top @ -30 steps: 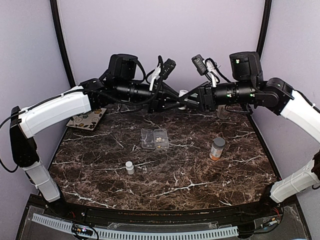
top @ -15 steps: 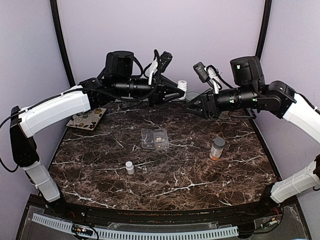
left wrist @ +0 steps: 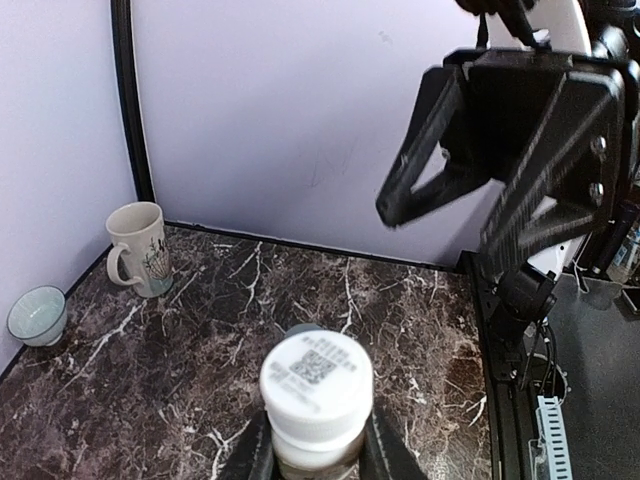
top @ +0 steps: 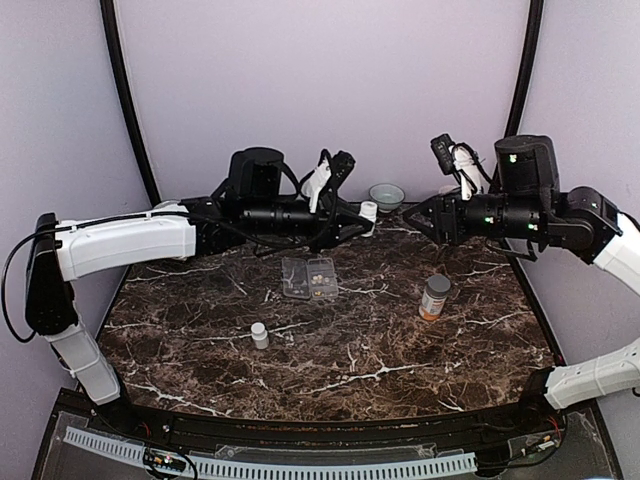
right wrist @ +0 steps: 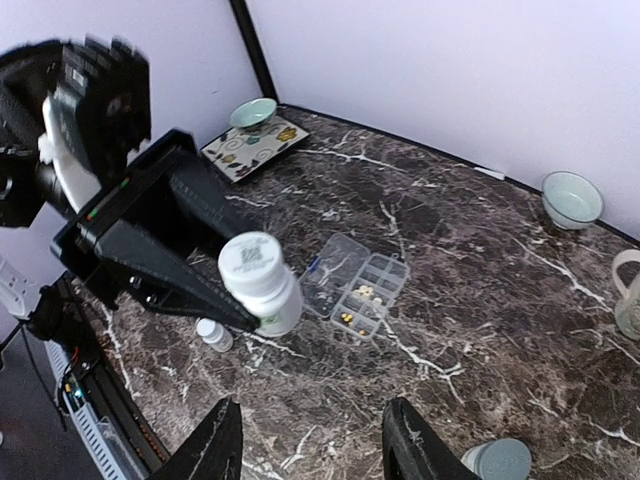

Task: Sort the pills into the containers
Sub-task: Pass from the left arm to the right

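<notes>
My left gripper (top: 366, 216) is shut on a small white capped bottle (top: 368, 210) and holds it in the air behind the pill box. In the left wrist view the bottle (left wrist: 316, 385) sits between the fingers (left wrist: 255, 455), cap up. The clear pill box (top: 308, 277) lies open mid-table, with tiny cream pills (right wrist: 366, 291) and a few yellowish ones in its compartments. My right gripper (top: 420, 214) is open and empty, to the right of the bottle and apart from it. From the right wrist, the held bottle (right wrist: 262, 280) hangs left of the box (right wrist: 355, 288); that gripper (right wrist: 312, 450) is part open.
An orange bottle with a grey cap (top: 434, 297) stands at the right. A second small white bottle (top: 259, 335) stands front left. A pale bowl (top: 386, 195) and a mug (left wrist: 138, 248) stand at the back. A patterned tray (right wrist: 253, 145) and green bowl (right wrist: 252, 112) lie far left.
The two grippers were together at the held bottle. My right gripper has drawn back to the right. My left arm has come lower and forward with the bottle.
</notes>
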Tool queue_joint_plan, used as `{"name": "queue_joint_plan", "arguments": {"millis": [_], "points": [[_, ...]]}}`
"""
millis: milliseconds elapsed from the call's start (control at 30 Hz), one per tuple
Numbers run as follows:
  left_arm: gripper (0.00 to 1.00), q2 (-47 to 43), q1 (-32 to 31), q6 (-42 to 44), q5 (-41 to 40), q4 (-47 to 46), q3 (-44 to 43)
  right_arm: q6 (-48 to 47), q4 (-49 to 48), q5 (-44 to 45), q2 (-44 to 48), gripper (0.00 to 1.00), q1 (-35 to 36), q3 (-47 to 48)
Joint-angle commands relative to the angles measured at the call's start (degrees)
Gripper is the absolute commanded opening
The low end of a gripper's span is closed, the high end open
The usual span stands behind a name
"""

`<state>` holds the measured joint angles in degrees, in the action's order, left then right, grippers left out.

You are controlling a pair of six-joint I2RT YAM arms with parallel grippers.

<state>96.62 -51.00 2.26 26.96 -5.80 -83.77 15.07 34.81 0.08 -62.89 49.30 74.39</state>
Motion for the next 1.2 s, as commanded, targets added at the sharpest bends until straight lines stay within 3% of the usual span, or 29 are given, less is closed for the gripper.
{"name": "queue_joint_plan", "arguments": {"millis": [0,367,800,1167], "points": [[0.0,-1.9,-1.5,-2.4,-2.7,-12.2,6.6,2.6,-1.8,11.4,4.0,0.49,0.3,-3.2],[0.0,5.7,-5.2,-4.0,-8.7,-31.8,18.0,6.0,-2.9,21.2,8.9,0.49,0.4,-11.9],[0.0,21.7,-7.0,-6.2,-12.4,-50.5,19.7,6.7,-7.6,24.8,15.8,0.49,0.4,-23.2],[0.0,28.5,-8.0,-6.4,-16.6,-54.0,16.4,6.5,-7.0,25.3,18.0,0.49,0.4,-26.5]]}}
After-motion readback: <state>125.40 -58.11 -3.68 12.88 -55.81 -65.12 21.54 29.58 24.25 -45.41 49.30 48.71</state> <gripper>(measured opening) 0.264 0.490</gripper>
